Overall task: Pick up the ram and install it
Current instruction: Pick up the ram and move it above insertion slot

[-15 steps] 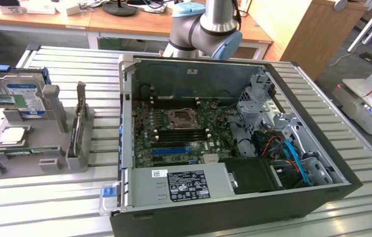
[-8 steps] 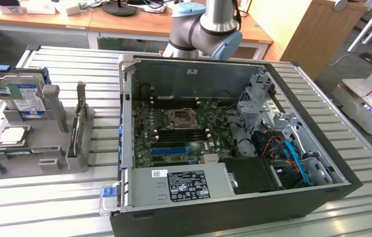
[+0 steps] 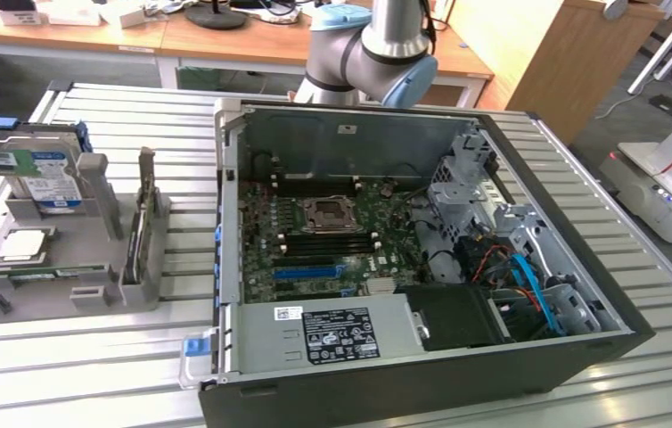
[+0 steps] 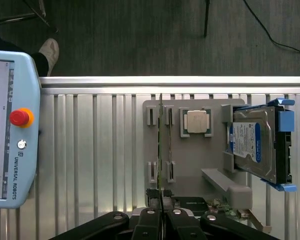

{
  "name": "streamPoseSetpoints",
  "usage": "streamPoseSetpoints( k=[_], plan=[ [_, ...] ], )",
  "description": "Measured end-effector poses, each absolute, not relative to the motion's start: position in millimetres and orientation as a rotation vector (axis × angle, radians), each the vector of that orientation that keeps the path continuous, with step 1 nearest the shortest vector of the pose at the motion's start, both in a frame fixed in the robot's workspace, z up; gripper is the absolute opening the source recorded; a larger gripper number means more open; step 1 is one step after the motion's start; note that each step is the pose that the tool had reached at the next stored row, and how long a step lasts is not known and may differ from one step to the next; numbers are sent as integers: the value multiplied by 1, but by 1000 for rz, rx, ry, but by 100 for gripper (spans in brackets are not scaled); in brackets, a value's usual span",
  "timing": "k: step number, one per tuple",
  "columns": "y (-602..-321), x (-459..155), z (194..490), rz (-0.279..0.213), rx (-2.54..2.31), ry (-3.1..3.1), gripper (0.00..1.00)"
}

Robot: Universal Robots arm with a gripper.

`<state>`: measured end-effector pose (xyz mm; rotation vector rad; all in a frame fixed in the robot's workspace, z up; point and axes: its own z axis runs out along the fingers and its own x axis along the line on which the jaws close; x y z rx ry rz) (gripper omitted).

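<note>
The ram [image 4: 160, 145] is a thin green stick held in my gripper above the grey holder tray [image 4: 190, 160]. In the exterior view another ram [image 3: 45, 273] stick lies along the tray's near side. My gripper [image 4: 160, 220] hovers well above the tray, holding the stick. Its black fingers [image 4: 149, 220] meet in the middle, shut on the stick. The open PC case [image 3: 431, 250] shows the motherboard [image 3: 324, 241] with its dark memory slots near the CPU socket.
On the tray also sit a square silver CPU [image 4: 197, 121], a hard drive [image 4: 255, 145] in a blue caddy, and an upright expansion card [image 3: 140, 214]. A teach pendant [image 4: 12, 130] lies on the slatted table. My arm [image 3: 378, 45] rises behind the case.
</note>
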<state>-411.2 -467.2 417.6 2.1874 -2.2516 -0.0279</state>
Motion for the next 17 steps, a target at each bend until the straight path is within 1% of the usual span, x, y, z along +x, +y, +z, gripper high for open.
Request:
streamPoseSetpoints(
  k=[6, 17],
  plan=[
    [-467, -406, 418, -28, 2187, -2252, 12],
    [-467, -368, 418, -29, 2189, -2251, 12]
  ],
)
